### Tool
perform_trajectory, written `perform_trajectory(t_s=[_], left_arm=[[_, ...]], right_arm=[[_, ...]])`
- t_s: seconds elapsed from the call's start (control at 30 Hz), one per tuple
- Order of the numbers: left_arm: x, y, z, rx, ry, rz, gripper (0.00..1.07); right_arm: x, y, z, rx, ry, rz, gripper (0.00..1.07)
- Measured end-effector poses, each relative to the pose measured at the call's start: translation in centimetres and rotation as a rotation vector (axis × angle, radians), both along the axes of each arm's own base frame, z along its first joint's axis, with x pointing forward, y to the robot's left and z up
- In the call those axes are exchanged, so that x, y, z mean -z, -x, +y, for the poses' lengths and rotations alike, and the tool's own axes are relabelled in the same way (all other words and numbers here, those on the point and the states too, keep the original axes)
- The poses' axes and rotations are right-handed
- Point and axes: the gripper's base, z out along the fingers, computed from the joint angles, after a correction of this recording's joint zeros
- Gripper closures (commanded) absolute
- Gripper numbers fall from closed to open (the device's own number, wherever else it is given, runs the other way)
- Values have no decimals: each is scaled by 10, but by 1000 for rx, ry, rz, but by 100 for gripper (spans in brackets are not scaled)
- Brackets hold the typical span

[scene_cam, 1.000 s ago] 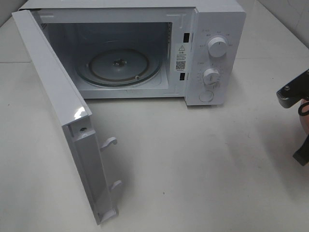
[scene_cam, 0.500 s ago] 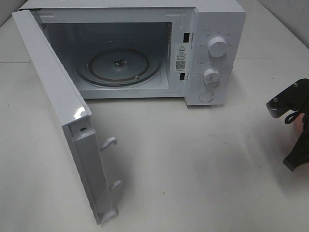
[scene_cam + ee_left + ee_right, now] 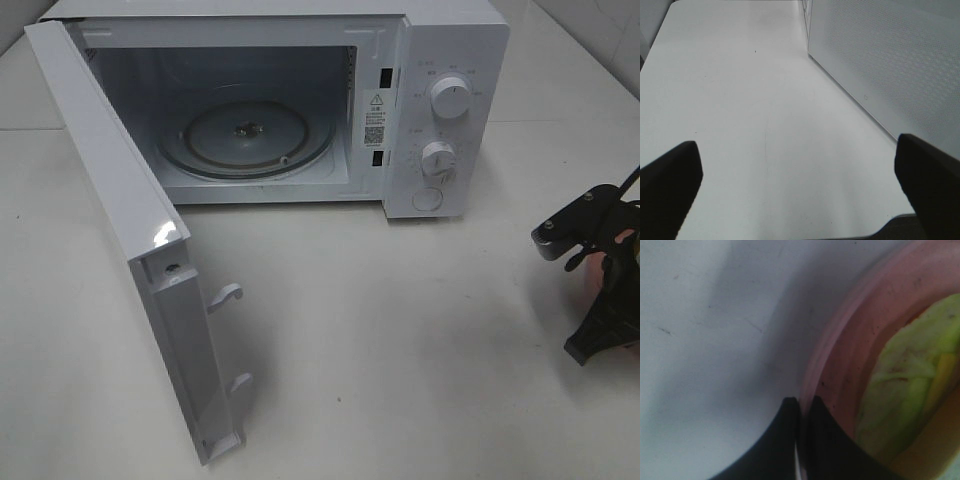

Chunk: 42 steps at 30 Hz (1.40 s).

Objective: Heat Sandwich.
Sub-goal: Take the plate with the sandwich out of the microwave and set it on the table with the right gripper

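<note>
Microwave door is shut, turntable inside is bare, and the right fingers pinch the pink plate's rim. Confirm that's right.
One thing is wrong: the microwave door is swung wide open, not shut, as the exterior high view shows. The rest holds: the glass turntable is bare, and in the right wrist view the right gripper fingers are closed on the pink plate rim.

Microwave [image 3: 300, 100] cavity open toward 6 o'clock — swung door [image 3: 130, 250] walls off 9 o'clock side.
</note>
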Motion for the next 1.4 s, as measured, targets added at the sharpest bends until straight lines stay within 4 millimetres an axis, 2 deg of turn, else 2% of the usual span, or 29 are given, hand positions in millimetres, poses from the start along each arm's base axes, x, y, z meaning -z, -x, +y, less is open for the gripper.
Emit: perform_trajectory(t_s=[0.27, 0.53, 0.8, 0.97, 1.03, 1.1, 1.2, 1.4], left_arm=[[0, 0, 0, 0, 0, 0, 7], [0, 0, 0, 0, 0, 0, 7], [0, 0, 0, 0, 0, 0, 7], [0, 0, 0, 0, 0, 0, 7], [0, 0, 0, 0, 0, 0, 7], [0, 0, 0, 0, 0, 0, 7], [0, 0, 0, 0, 0, 0, 7], [0, 0, 0, 0, 0, 0, 7]], right_arm=[[10, -3, 2, -8, -11, 17, 106], [10, -3, 2, -10, -11, 17, 103], [10, -3, 2, -14, -8, 16, 96], [10, -3, 2, -15, -8, 16, 83], [10, -3, 2, -14, -7, 16, 71], [10, -3, 2, -14, -7, 16, 68], [10, -3, 2, -14, -6, 17, 53], [7, -2, 2, 3, -21, 5, 41]])
